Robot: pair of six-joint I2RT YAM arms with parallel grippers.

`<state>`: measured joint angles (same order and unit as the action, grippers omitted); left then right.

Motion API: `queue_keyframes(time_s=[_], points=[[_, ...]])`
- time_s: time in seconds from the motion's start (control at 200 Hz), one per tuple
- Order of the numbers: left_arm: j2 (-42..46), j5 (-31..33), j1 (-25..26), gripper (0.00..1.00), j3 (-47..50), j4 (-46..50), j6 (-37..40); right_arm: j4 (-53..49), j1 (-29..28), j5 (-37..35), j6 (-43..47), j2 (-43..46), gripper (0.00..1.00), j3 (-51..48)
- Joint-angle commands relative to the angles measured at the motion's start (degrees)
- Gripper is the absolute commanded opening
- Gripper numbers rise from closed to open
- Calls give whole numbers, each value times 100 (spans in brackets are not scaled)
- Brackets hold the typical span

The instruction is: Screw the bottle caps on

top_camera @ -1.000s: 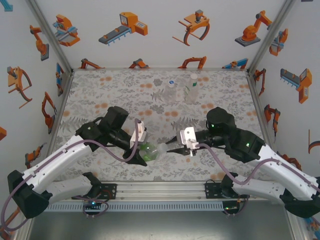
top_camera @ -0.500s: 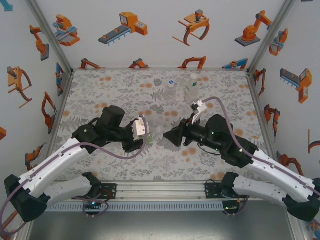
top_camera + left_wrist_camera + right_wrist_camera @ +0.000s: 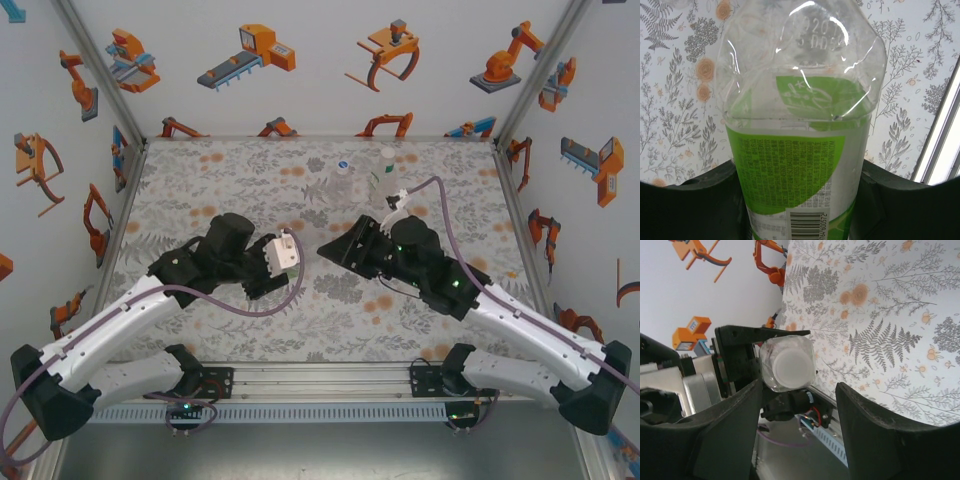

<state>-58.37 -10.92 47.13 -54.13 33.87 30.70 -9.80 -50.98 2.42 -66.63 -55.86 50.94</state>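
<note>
Green-labelled bottle [image 3: 800, 150]: clear plastic with a dented shoulder, a green wrap label with fine print and a barcode. White cap [image 3: 794, 367] sits on its neck, seen face-on from the right wrist.

Left hand [image 3: 799, 197]: clamped on the bottle's labelled body, a finger on either side, holding it over the middle of the worktop [image 3: 200, 180].

Right hand [image 3: 325, 248]: jaws parted, nothing between them. Its tips face the cap, just short of it.

Two more clear bottles [image 3: 342, 182] [image 3: 383, 178] stand upright near the far edge, well apart from both hands.

Change over the last second: the right hand was shut at the bottle's neck, close to the near edge. It has since let go, rolled its wrist over and moved farther from the near edge. The left hand has carried the bottle the same way, and little of the green now shows from above.

Orientation: long axis runs across the left hand's fingers. Cap end points away from the left hand, straight at the right hand. Clear shoulder end sits nearest the left wrist camera.
</note>
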Motion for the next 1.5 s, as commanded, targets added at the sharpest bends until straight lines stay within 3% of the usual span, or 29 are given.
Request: queue_keyframes(time_s=[0.0,0.325,0.751,1.011,1.161,1.272,1.492], points=[[-13,234,75,0,56,-4,-3,275,101,375,-303,-70,56,19],[-46,410,230,0,51,36,71,302,475,900,-459,-464,50,20],[-95,659,375,0,36,126,153,427,564,1277,-512,-839,41,83],[-91,687,392,0,35,120,155,418,589,1408,-509,-866,25,105],[-118,690,393,0,30,137,142,395,600,1455,-452,-862,9,129],[-92,627,393,0,24,138,136,688,601,1561,-99,-798,0,99],[120,231,376,0,85,27,168,565,598,1651,1500,-317,0,207]])
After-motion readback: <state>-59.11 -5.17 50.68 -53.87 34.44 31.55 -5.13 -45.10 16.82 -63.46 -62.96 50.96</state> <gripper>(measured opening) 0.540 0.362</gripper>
